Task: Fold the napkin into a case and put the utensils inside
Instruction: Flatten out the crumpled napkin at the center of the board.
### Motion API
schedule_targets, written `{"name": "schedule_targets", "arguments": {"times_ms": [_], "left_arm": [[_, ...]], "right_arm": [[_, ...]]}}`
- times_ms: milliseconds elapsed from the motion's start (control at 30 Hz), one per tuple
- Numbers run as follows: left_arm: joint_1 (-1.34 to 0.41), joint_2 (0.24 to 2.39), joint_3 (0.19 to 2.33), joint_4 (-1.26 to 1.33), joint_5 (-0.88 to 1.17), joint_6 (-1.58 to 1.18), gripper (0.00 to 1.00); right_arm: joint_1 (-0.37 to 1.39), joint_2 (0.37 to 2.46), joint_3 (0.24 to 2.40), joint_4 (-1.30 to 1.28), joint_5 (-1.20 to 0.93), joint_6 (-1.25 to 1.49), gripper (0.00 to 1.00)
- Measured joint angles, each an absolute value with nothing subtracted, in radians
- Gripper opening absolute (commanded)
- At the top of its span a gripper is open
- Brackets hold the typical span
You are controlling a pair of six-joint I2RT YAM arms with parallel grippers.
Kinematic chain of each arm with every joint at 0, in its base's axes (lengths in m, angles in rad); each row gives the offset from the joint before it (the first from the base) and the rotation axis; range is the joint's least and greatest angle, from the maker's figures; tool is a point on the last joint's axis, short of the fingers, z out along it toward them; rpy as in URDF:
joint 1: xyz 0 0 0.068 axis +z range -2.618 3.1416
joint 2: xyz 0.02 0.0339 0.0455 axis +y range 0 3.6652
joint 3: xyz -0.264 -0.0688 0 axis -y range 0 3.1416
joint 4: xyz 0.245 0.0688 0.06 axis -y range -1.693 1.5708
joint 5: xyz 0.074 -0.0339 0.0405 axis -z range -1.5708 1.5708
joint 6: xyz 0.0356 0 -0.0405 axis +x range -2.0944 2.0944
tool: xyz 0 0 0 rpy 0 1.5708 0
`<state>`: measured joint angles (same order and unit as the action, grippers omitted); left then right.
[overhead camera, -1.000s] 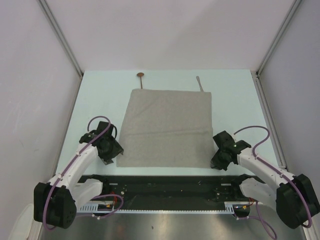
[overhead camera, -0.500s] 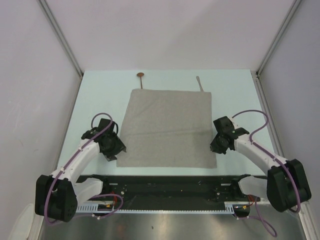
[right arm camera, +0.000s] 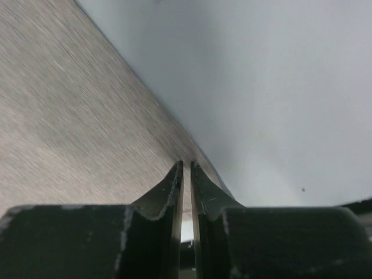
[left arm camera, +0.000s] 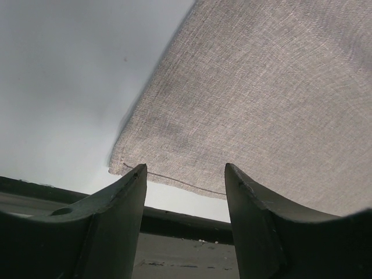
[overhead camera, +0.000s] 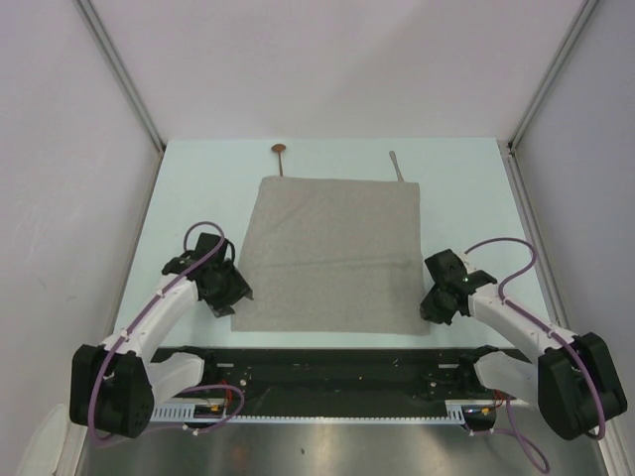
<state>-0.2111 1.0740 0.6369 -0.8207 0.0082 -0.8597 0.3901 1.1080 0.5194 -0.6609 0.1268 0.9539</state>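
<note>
Napkin flat on the table, a gripper at each near corner
Overhead: the napkin (overhead camera: 332, 253) lies spread on the table (overhead camera: 466, 198); spoon (overhead camera: 281, 152) and knife (overhead camera: 396, 165) lie at its far edge; the left gripper (overhead camera: 236, 300) and right gripper (overhead camera: 429, 309) sit at its near corners. Left wrist: the left gripper (left arm camera: 185, 168) gapes wide over the napkin's (left arm camera: 250, 99) near-left corner, holding nothing. Right wrist: the right gripper (right arm camera: 186, 165) shows only a thin slit, its tips at the napkin's (right arm camera: 70, 116) edge; whether cloth is pinched cannot be told
</note>
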Motion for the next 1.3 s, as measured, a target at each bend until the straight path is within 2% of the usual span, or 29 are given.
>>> {"name": "schedule_targets", "arguments": {"times_ms": [200,300,333,433,567,700,833,933,1133,1300], "left_arm": [[-0.211,1.082,0.674,-0.814,0.016,-0.836,0.64],[-0.211,1.102,0.701,-0.780,0.060,-0.795,0.64],[-0.210,1.110,0.708,-0.766,0.073,-0.782,0.64],[-0.210,1.160,0.756,-0.709,0.127,-0.748,0.63],[-0.210,1.272,0.877,-0.639,0.165,-0.727,0.62],[-0.210,1.417,1.028,-0.584,0.169,-0.706,0.58],[-0.210,1.578,1.161,-0.551,0.172,-0.697,0.54],[-0.210,1.686,1.209,-0.516,0.172,-0.698,0.53],[-0.210,1.790,1.213,-0.504,0.172,-0.699,0.52],[-0.210,1.785,1.204,-0.487,0.169,-0.699,0.53]], "right_arm": [[0.407,1.076,0.500,-0.738,0.066,1.007,0.16],[0.393,1.037,0.508,-0.777,0.050,0.981,0.26],[0.376,1.023,0.519,-0.779,0.051,0.957,0.35],[0.270,1.025,0.615,-0.717,0.044,0.864,0.50],[0.191,1.183,0.818,-0.575,0.056,0.746,0.54],[0.186,1.432,1.020,-0.450,0.052,0.635,0.53],[0.191,1.646,1.159,-0.400,0.045,0.554,0.41],[0.200,1.774,1.228,-0.381,0.052,0.509,0.36],[0.209,1.911,1.254,-0.356,0.070,0.467,0.34],[0.214,1.962,1.296,-0.327,0.107,0.445,0.34]]}}
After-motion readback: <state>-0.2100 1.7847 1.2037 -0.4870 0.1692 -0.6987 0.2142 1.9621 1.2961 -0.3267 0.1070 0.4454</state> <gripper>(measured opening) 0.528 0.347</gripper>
